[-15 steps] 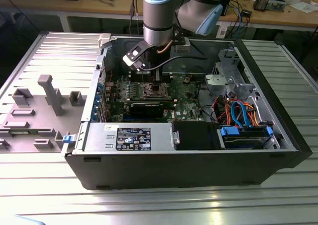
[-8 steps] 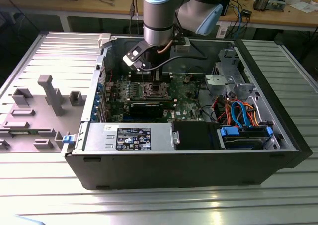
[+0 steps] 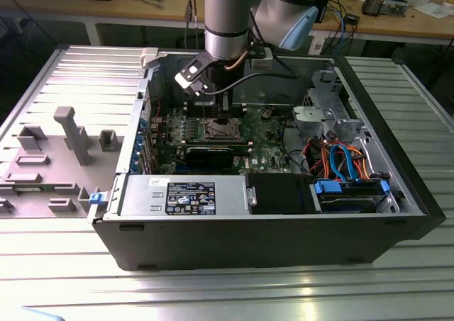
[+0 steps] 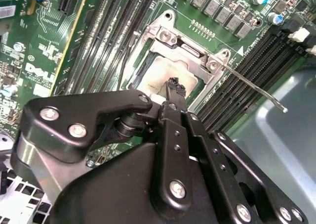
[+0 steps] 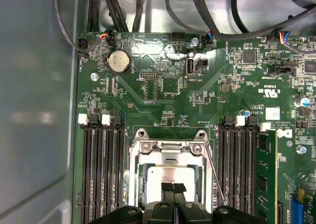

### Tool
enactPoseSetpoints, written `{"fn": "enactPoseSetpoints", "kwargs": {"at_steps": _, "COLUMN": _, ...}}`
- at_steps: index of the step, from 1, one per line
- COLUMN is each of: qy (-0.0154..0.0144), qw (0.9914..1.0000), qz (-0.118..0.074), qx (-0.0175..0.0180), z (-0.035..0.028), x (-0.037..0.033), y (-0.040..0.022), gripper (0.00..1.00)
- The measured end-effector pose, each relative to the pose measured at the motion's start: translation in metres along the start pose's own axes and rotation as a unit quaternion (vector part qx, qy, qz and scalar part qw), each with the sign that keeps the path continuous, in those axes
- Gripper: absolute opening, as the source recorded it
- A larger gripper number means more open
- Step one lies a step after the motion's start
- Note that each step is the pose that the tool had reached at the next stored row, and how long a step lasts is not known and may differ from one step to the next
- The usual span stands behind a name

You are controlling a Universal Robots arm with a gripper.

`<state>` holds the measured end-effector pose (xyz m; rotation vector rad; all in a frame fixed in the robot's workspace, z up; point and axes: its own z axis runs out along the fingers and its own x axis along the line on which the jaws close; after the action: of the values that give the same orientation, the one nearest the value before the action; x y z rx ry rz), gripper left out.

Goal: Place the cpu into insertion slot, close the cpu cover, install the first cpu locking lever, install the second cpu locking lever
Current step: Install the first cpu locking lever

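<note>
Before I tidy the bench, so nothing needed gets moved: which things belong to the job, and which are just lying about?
Job: cpu, cpu cover, locking lever.
Lying about: coin battery, power supply box, grey holder, blue and orange cables.

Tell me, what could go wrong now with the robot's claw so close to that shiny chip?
Two things, maybe. The gripper hangs shut right over the cpu, in the window of the cpu cover; pushing down off-centre might scratch it or bend the cover. Also, a thin locking lever sticks out loose over the memory slots, so the gripper could knock it sideways, or it could slip when pushed.
</note>
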<state>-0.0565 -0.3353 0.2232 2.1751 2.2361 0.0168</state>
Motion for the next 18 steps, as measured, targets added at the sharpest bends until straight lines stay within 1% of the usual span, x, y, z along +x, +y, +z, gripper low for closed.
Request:
{"fn": "enactPoseSetpoints", "kwargs": {"at_steps": 7, "qy": -0.0014, "qw": 1.0, "qz": 0.0, "qx": 0.0, "z": -0.0057, "x": 0.0, "y": 0.0001, "gripper": 0.11}}
{"fn": "enactPoseSetpoints", "kwargs": {"at_steps": 9, "qy": -0.0025, "qw": 1.0, "qz": 0.0, "qx": 0.0001, "z": -0.0072, "x": 0.0, "y": 0.0001, "gripper": 0.11}}
{"fn": "enactPoseSetpoints", "kwargs": {"at_steps": 11, "qy": -0.0046, "qw": 0.99999, "qz": 0.0, "qx": 0.0001, "z": -0.0102, "x": 0.0001, "y": 0.0002, "gripper": 0.11}}
{"fn": "enactPoseSetpoints", "kwargs": {"at_steps": 18, "qy": -0.0086, "qw": 0.99996, "qz": 0.0, "qx": 0.0002, "z": -0.0164, "x": 0.0002, "y": 0.0004, "gripper": 0.11}}
